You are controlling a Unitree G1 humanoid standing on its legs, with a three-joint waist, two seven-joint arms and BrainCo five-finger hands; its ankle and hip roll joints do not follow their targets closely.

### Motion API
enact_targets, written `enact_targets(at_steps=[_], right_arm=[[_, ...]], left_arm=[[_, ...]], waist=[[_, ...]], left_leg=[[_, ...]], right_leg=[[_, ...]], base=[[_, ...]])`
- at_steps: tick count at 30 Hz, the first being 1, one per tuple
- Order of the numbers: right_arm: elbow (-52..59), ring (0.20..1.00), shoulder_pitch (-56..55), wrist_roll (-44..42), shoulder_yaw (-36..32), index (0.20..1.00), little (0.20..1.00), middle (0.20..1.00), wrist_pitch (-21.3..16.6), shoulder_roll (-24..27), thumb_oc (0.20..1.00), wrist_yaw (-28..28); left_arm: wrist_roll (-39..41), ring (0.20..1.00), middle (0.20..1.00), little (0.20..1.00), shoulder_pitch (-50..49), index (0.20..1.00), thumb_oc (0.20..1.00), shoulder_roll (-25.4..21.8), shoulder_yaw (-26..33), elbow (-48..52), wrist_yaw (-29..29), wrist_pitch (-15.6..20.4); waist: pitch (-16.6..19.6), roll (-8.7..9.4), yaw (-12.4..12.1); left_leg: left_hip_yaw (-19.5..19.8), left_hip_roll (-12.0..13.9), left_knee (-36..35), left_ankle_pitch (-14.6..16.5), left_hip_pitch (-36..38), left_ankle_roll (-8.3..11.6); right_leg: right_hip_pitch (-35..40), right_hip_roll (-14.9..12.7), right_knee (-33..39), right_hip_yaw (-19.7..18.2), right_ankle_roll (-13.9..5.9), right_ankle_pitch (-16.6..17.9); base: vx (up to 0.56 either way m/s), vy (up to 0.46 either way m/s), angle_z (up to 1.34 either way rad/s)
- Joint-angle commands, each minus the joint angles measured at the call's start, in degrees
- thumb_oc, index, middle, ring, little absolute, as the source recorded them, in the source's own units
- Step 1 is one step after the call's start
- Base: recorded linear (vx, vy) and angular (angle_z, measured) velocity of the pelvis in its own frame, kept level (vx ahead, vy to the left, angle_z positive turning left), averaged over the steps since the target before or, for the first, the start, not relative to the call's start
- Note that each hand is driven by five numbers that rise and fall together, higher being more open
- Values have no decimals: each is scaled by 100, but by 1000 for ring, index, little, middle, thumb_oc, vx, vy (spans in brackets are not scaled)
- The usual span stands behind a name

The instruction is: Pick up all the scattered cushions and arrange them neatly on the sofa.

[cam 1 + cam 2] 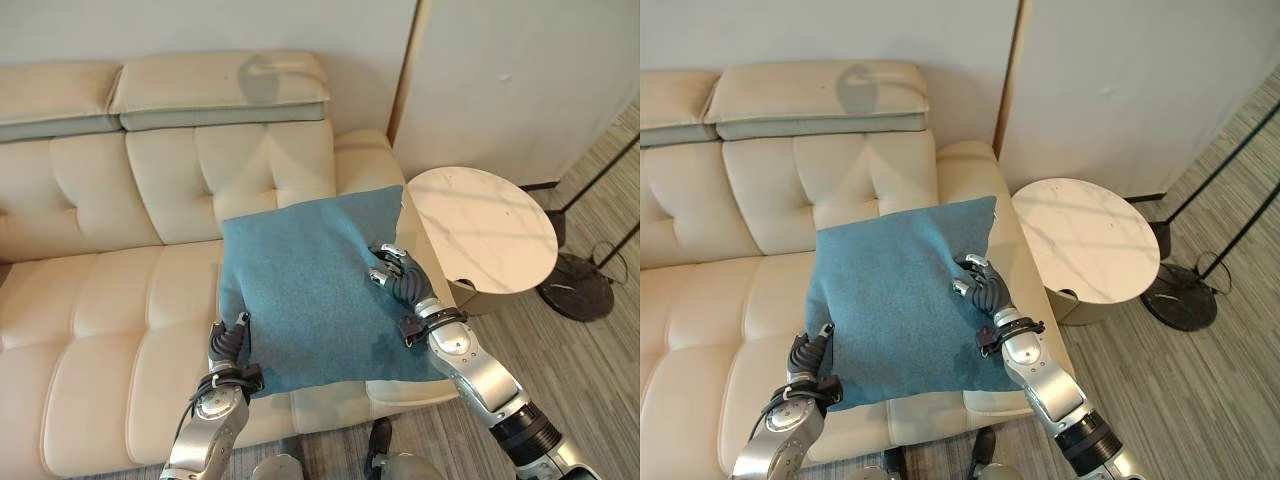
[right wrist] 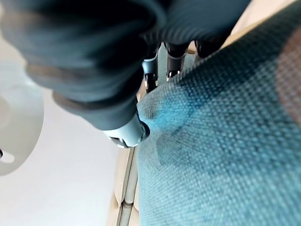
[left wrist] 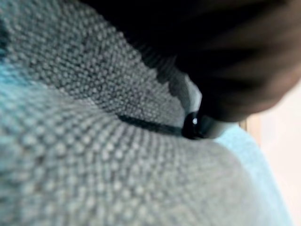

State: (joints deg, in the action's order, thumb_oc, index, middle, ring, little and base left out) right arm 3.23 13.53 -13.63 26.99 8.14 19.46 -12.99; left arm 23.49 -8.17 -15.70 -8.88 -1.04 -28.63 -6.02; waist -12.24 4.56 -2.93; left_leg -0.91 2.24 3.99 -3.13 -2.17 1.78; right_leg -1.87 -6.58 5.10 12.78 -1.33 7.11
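Cream leather fills most of what I can see from above: the sofa [image 1: 100, 260] runs along the wall, with a round white side table [image 1: 485, 228] just off its arm at about three o'clock and the dark base of a floor lamp [image 1: 575, 285] beyond that on the grey plank floor.

From the left eye view, a teal cushion [image 1: 310, 290] is held out over the seat near the sofa's arm end, tilted with its far corner up toward the backrest. The left hand [image 1: 228, 345] has it at the seven o'clock corner, fingers curled onto the fabric edge. The right hand [image 1: 398, 275] clamps the edge at three o'clock, fingers bent over the top face.

The right eye view tells the same story: the cushion sits between both hands, over the seat, whether it touches the leather underneath I cannot tell.

Up close in the left wrist view, woven teal cloth bulges against a dark fingertip pressed into it.

In the right wrist view the dark-tipped fingers [image 2: 162, 70] hook over the cushion's edge and the thumb presses in from the side, so the grip looks firm.

As I judge it, this cushion is being carried to its spot, not yet set down or straightened. I see no other cushions, placed or scattered, so what remains is unclear.
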Motion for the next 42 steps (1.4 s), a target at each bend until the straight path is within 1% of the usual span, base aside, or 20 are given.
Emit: enact_targets(at_steps=[1, 5, 6, 9, 12, 14, 15, 16, 17, 19, 20, 24, 25, 29, 31, 32, 33, 37, 39, 42], right_arm=[[493, 200, 287, -205, 397, 200, 200, 200, -536, -442, 200, 357], [499, 200, 513, -189, 284, 200, 200, 200, -663, -540, 200, -112], [172, 200, 1418, -179, 240, 200, 200, 200, -656, -584, 200, -567], [-150, 200, 2101, -272, 195, 200, 200, 200, -669, -600, 200, -896], [-1175, 200, 3940, -537, -55, 200, 200, 200, -761, -576, 200, -1718], [-1481, 200, 4320, -592, -113, 200, 200, 200, -780, -546, 200, -1887], [-2190, 200, 5303, -932, -216, 200, 200, 200, -894, -394, 200, -2143], [-2232, 200, 5367, -948, -224, 200, 200, 200, -913, -377, 200, -2134], [-2605, 200, 5867, -1146, -115, 200, 200, 200, -930, -202, 200, -2242], [-2851, 200, 6269, -1247, -26, 200, 200, 200, -990, -37, 200, -2332], [-3316, 200, 6842, -1381, 185, 200, 200, 200, -1048, 196, 200, -2398], [-4288, 200, 8205, -1719, 643, 200, 200, 200, -1323, 669, 200, -2541], [-4521, 200, 8637, -1852, 740, 200, 200, 200, -1515, 782, 200, -2642], [-4840, 200, 9405, -1841, 1168, 200, 200, 200, -1652, 1141, 200, -2598], [-5021, 200, 9955, -1613, 1698, 200, 200, 200, -1594, 1422, 200, -2488], [-5096, 272, 10156, -1560, 1816, 272, 272, 272, -1575, 1476, 272, -2458], [-5225, 1000, 10302, -1427, 2018, 1000, 1000, 1000, -1490, 1529, 1000, -2429], [-5419, 1000, 10215, -1342, 2133, 1000, 1000, 1000, -1437, 1392, 1000, -2353], [-5499, 1000, 9910, -1162, 2157, 1000, 1000, 1000, -1333, 1430, 1000, -2226], [-5718, 1000, 9733, -964, 2234, 1000, 1000, 1000, -1170, 1327, 1000, -2063]], left_arm=[[-337, 200, 200, 200, 523, 200, 200, 41, -394, 697, 227, 522], [-383, 200, 200, 200, 878, 200, 200, 3, -456, 495, -43, 574], [-248, 200, 200, 200, 1646, 200, 200, -65, -621, 325, -375, 716], [-257, 200, 200, 200, 2352, 200, 200, -91, -799, 23, -570, 763], [-279, 200, 200, 200, 4711, 200, 200, -62, -1310, -1054, -1197, 841], [-158, 200, 200, 200, 5269, 200, 200, 20, -1404, -1348, -1270, 890], [84, 200, 200, 200, 6595, 200, 200, 52, -1730, -2120, -1381, 927], [100, 200, 200, 200, 6669, 200, 200, 54, -1737, -2170, -1374, 950], [310, 200, 200, 200, 7504, 200, 200, 26, -1927, -2722, -1304, 948], [537, 200, 200, 200, 8015, 200, 200, -19, -2074, -3037, -1231, 1003], [728, 200, 200, 200, 8895, 200, 200, -179, -2355, -3575, -1114, 995], [688, 200, 200, 200, 10810, 200, 200, -539, -3220, -4799, -847, 902], [521, 200, 200, 200, 11381, 200, 200, -633, -3546, -5185, -777, 833], [186, 200, 200, 200, 12293, 200, 200, -796, -4092, -5763, -696, 763], [-16, 200, 200, 200, 12812, 200, 200, -848, -4462, -6014, -597, 754], [0, 200, 200, 200, 12899, 200, 200, -831, -4447, -6089, -591, 777], [42, 1000, 1000, 1000, 12965, 1000, 1000, -803, -4448, -6175, -551, 793], [-248, 1000, 1000, 1000, 12946, 1000, 1000, -758, -4421, -6462, -657, 647], [-191, 1000, 1000, 1000, 12500, 1000, 1000, -1360, -4177, -6618, -560, 681], [-193, 1000, 1000, 1000, 12223, 1000, 1000, -1430, -4015, -6706, -571, 645]], waist=[[284, -119, -31], [162, -148, -31], [-134, -126, -147], [-303, -115, -173], [-694, -143, -174], [-734, -155, -158], [-877, -188, -130], [-888, -188, -127], [-908, -212, -84], [-961, -227, -87], [-995, -233, -90], [-1077, -283, -92], [-1107, -269, -112], [-1083, -212, -114], [-1100, -177, -124], [-1098, -181, -122], [-1105, -197, -124], [-1173, -205, -126], [-1238, -168, -212], [-1252, -102, -241]], left_leg=[[113, -234, -866, 596, 379, -63], [20, -241, -899, 490, 118, -47], [36, -255, -833, 411, -228, -74], [81, -281, -512, 438, -619, -89], [137, -324, 208, 494, -1527, -102], [155, -341, 330, 479, -1749, -97], [169, -345, 579, 498, -2177, -55], [177, -354, 606, 487, -2239, -60], [207, -359, 737, 466, -2536, -31], [223, -365, 822, 453, -2769, -17], [227, -360, 896, 429, -3057, 3], [209, -378, 1023, 358, -3704, 77], [192, -366, 1073, 377, -3922, 97], [152, -356, 1089, 336, -4372, 119], [144, -381, 1137, 328, -4637, 144], [137, -389, 1163, 339, -4727, 146], [131, -404, 1178, 353, -4788, 141], [97, -456, 1222, 338, -4910, 125], [90, -483, 1240, 349, -4882, 139], [99, -490, 1228, 335, -4928, 113]], right_leg=[[324, 108, -10, 263, -434, -793], [184, 60, -10, 435, -438, -801], [-159, -17, -229, 478, -416, -820], [-509, -90, -504, 478, -384, -851], [-1322, -230, -1116, 448, -347, -907], [-1511, -257, -1214, 443, -336, -908], [-1895, -303, -1451, 451, -354, -942], [-1948, -314, -1471, 458, -351, -936], [-2219, -325, -1567, 428, -364, -928], [-2452, -343, -1658, 433, -389, -915], [-2710, -364, -1709, 428, -420, -893], [-3316, -431, -1847, 485, -513, -816], [-3531, -451, -1891, 505, -550, -810], [-3951, -509, -1924, 531, -607, -744], [-4189, -558, -1994, 561, -650, -735], [-4270, -589, -2031, 573, -668, -736], [-4327, -606, -2050, 553, -679, -733], [-4412, -655, -2058, 547, -705, -694], [-4398, -635, -2033, 540, -694, -718], [-4432, -628, -1970, 539, -683, -676]], base=[[45, 97, -38], [-31, 80, 49], [-154, 79, 52], [-118, 40, 27], [-170, 71, 32], [-56, 40, 21], [-39, 31, 10], [-47, 64, 11], [-23, 39, 11], [-15, 42, 10], [6, 42, 9], [17, 38, 7], [29, 37, 7], [55, 51, 9], [87, 60, 5], [69, 69, 9], [50, 59, 11], [62, 70, 11], [55, 19, 10], [15, 4, 1]])
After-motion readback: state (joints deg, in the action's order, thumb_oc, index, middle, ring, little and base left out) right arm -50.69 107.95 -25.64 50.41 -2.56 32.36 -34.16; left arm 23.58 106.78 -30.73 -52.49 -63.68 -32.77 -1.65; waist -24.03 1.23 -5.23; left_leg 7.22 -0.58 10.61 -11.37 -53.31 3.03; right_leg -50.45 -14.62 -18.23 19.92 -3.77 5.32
